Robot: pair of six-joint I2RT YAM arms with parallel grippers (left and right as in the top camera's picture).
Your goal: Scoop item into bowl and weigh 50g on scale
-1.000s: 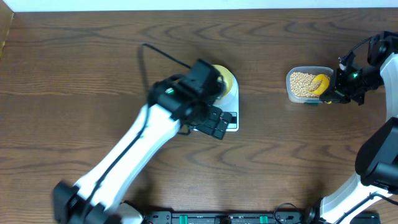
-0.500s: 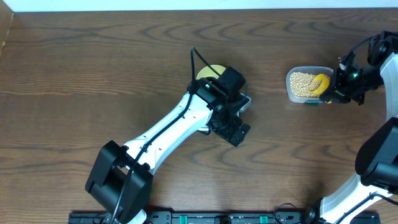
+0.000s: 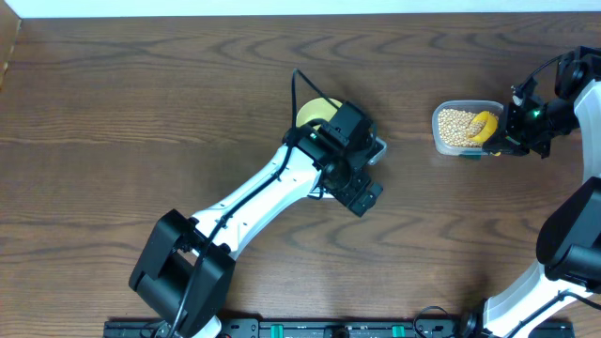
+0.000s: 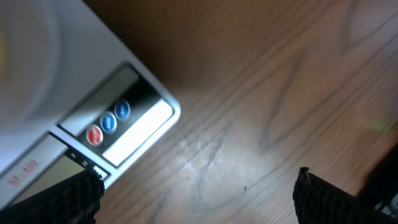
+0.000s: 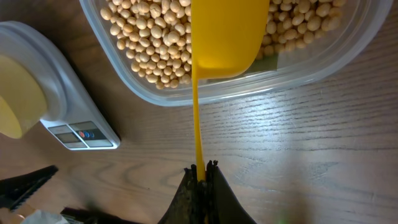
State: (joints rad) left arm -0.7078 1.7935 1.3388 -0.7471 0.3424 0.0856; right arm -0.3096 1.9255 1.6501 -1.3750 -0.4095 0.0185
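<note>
The beans [image 3: 455,121] fill a clear tub [image 3: 438,133] at the right. A yellow spoon [image 5: 227,34] rests with its cup on the beans [image 5: 149,37]. My right gripper [image 5: 203,167] is shut on the thin handle just outside the tub's wall [image 5: 298,74]. The pale yellow bowl [image 3: 315,111] sits on the white scale [image 4: 56,74], both largely hidden overhead by my left arm. They also show in the right wrist view, the bowl [image 5: 15,93] on the scale [image 5: 65,99]. My left gripper [image 4: 198,186] hangs open over bare wood by the scale's button corner, holding nothing.
A black cable [image 3: 295,86] loops up behind the bowl. The left arm [image 3: 254,202] stretches diagonally from the front edge to the scale. The right arm's base [image 3: 563,249] stands at the front right. Bare wood lies between scale and tub.
My left arm has swung right across the scale, so its gripper now sits past the scale's front right corner. The right gripper and the spoon have stayed still.
</note>
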